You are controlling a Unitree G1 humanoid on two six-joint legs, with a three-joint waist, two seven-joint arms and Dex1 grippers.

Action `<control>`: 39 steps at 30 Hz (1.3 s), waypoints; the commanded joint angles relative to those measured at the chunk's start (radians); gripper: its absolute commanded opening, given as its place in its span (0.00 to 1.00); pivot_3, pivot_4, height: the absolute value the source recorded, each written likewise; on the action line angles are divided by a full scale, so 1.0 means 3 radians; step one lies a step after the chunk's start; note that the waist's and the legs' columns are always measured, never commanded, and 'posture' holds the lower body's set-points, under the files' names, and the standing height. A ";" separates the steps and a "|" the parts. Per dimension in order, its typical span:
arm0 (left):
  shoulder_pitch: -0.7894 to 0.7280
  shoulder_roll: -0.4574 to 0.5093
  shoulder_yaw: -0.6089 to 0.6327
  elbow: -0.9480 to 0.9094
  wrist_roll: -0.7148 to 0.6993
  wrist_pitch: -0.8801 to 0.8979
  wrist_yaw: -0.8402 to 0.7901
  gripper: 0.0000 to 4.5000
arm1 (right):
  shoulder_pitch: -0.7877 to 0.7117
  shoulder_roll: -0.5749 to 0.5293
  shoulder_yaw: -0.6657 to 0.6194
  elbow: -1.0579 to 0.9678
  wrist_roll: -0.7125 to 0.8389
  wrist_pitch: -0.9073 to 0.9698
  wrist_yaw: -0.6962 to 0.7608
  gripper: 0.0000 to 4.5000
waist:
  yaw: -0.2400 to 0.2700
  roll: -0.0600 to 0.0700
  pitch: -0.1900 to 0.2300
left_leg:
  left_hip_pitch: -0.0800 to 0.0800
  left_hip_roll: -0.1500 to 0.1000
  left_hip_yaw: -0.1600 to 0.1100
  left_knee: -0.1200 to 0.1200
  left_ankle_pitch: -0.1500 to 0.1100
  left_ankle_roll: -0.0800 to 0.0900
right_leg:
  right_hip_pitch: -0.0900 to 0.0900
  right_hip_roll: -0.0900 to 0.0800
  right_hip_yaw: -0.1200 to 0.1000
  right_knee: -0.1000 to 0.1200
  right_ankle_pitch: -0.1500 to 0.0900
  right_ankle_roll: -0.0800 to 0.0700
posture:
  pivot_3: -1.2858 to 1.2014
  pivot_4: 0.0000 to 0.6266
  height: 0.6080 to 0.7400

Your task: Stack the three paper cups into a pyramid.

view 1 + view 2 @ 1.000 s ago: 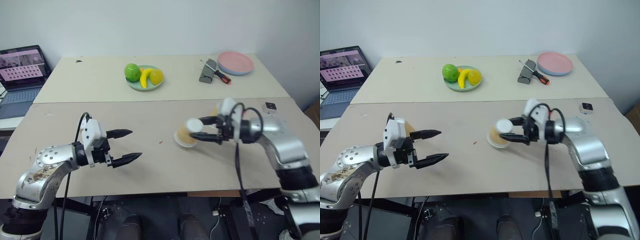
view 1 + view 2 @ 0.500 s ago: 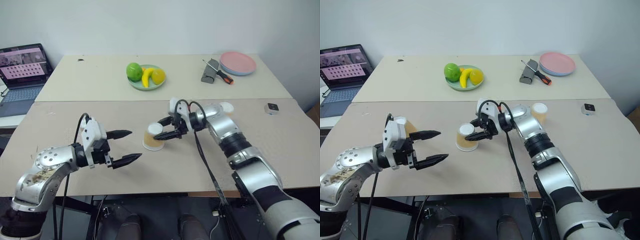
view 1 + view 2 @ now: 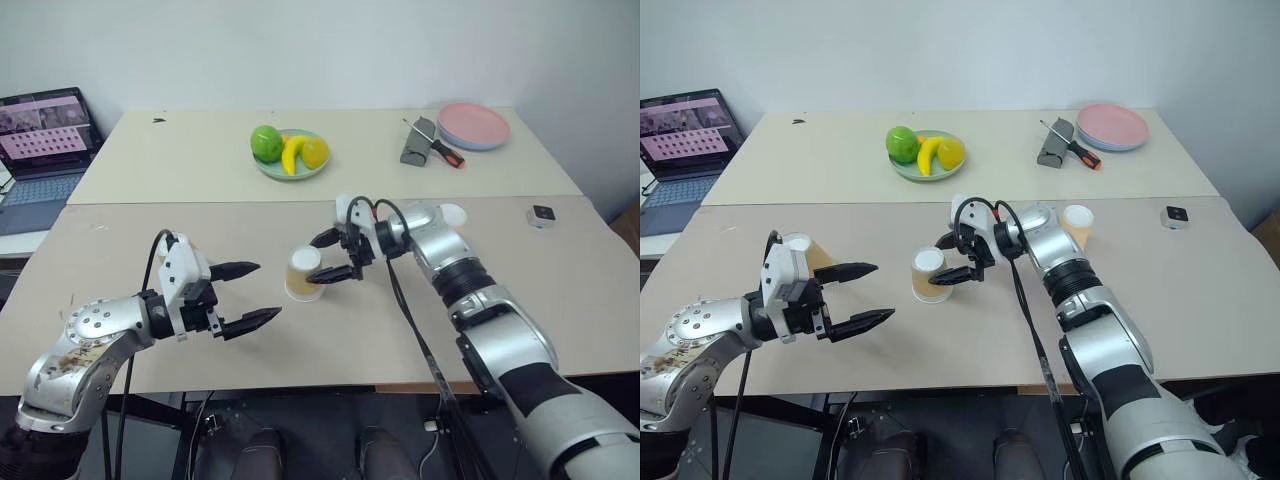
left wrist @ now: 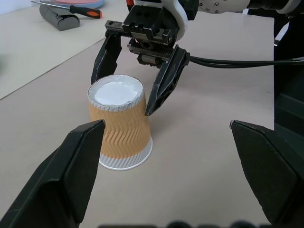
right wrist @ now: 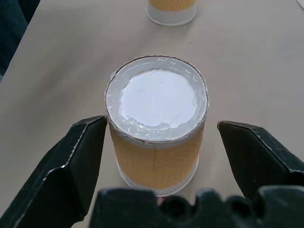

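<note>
Flanking upturned cup (image 3: pixel 929 275), right fingers (image 3: pixel 958 277) spread.

3 paper cups (image 3: pixel 930 275) (image 3: pixel 1076 222) (image 3: pixel 805 250) (all upside down), 3 plates (image 3: pixel 473 125) (image 3: pixel 290 165), 1 laptop (image 3: pixel 40 150).

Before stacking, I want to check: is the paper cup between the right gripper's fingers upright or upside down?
Upside down. The paper cup stands on its wide rim, white base up, between the open right gripper.
</note>
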 commanded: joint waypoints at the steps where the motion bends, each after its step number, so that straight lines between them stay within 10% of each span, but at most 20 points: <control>1: -0.0051 -0.0003 0.0067 -0.0049 0.0001 -0.0050 -0.0004 1.00 | 0.0093 -0.0221 -0.0151 -0.0541 0.0103 0.0114 0.0123 0.98 | 0.0008 0.0000 0.0000 | 0.0000 0.0000 0.0000 0.0000 0.0000 0.0000 | 0.0000 0.0000 0.0000 0.0000 0.0000 0.0000 | 0.52 0.24 1.00; 11: 0.0011 -0.0087 0.0052 -0.0051 0.0064 -0.0101 0.0030 1.00 | 0.1245 -0.1255 -0.1145 -0.2503 0.0411 0.1389 -0.0696 0.98 | 0.0031 -0.0002 0.0001 | -0.0006 -0.0001 -0.0002 0.0000 0.0000 0.0000 | 0.0000 -0.0002 -0.0003 -0.0004 0.0000 0.0000 | 0.52 0.24 1.00; 19: 0.0068 -0.0120 0.0140 -0.0090 0.0013 -0.0034 0.0119 1.00 | 0.2263 -0.0842 -0.1930 -0.3504 0.0169 0.2206 -0.2480 0.98 | -0.0010 -0.0002 0.0000 | -0.0001 0.0000 0.0004 0.0000 0.0000 0.0000 | 0.0000 0.0000 0.0005 -0.0001 -0.0001 0.0000 | 0.52 0.24 1.00; 39: -0.0037 -0.0166 0.0116 -0.0132 0.0006 -0.0049 0.0172 1.00 | 0.1799 -0.0246 -0.1877 -0.2282 0.0115 0.1213 -0.3460 0.98 | 0.0004 -0.0002 0.0000 | -0.0001 0.0000 0.0003 -0.0001 0.0000 0.0000 | 0.0002 0.0001 0.0005 -0.0003 0.0000 0.0000 | 0.52 0.24 1.00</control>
